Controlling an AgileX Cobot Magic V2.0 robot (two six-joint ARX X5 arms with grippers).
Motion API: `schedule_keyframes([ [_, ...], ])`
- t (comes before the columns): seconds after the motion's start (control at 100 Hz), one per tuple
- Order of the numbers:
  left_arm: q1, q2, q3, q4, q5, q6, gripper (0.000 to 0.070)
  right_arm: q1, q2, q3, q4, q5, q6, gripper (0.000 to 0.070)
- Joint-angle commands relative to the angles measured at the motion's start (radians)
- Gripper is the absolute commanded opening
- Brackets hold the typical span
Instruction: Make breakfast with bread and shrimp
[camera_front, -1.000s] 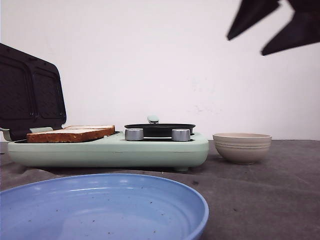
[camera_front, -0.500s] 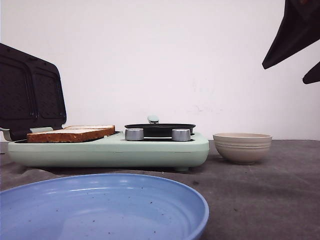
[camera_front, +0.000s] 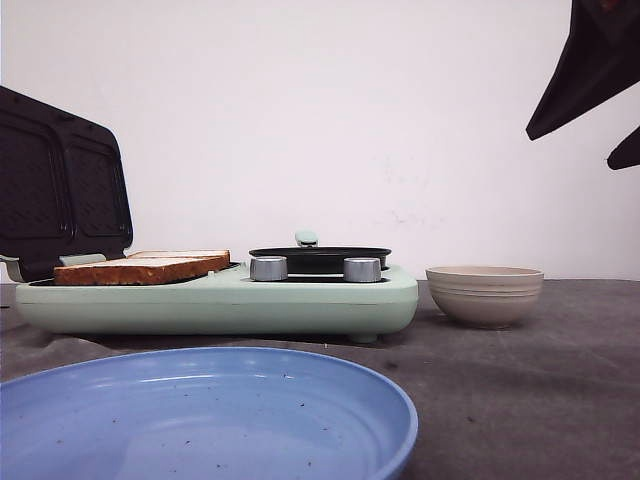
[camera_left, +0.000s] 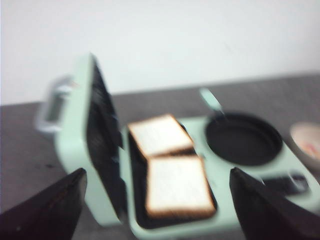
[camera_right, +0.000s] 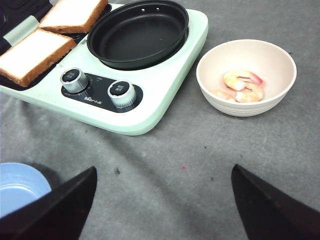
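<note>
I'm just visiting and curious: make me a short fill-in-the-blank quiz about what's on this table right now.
1. The two slices of bread lie on the grill plate of the mint-green cooker, whose lid stands ____.
2. The shrimp lie in the beige ____.
3. The black pan on the cooker holds ____.
4. The plate nearest the front camera is ____ in colour.

Missing words: open; bowl; nothing; blue

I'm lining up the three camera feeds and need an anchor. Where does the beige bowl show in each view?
Front view: the beige bowl stands on the grey cloth, right of the green breakfast maker; its contents are hidden.
Left wrist view: only a blurred sliver of it at the right edge.
Right wrist view: upper right, with shrimp inside.
Shared landmark: the round black pan, beside the bowl.
</note>
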Motion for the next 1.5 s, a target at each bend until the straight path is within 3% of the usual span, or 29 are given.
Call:
schedule_keyframes([
  [0.0,0.005,0.015,0.014,0.032,-0.027,-0.073,0.0498,0.005,0.004,0.005,-0.002,-0.001,0.013,0.0521],
  [0.13,0.048,0.073,0.057,0.042,-0.018,-0.121,0.0499,0.005,0.004,0.005,-0.004,-0.001,0.013,0.0521],
  [0.32,0.176,0.216,0.175,0.043,0.082,-0.204,0.0517,0.005,0.004,0.005,-0.016,-0.001,0.013,0.0521],
  [0.47,0.322,0.341,0.256,0.046,0.253,-0.294,0.0518,0.005,0.004,0.005,-0.051,-0.001,0.011,0.0521],
  [0.67,0.504,0.509,0.29,0.11,0.497,-0.488,0.0517,0.005,0.004,0.005,-0.089,-0.001,0.01,0.0521],
  [0.76,0.555,0.579,0.29,0.134,0.566,-0.544,0.0517,0.005,0.004,0.005,-0.093,0.0,0.01,0.0521],
  [1.01,0.588,0.746,0.29,0.243,0.673,-0.655,0.0517,0.005,0.004,0.005,-0.093,0.001,0.005,0.0521],
  [1.14,0.583,0.819,0.29,0.314,0.682,-0.721,0.0516,0.005,0.004,0.005,-0.092,0.001,0.002,0.0521],
  [1.49,0.561,0.96,0.29,0.375,0.754,-0.763,0.0516,0.005,0.004,0.005,-0.085,0.001,0.003,0.0521],
])
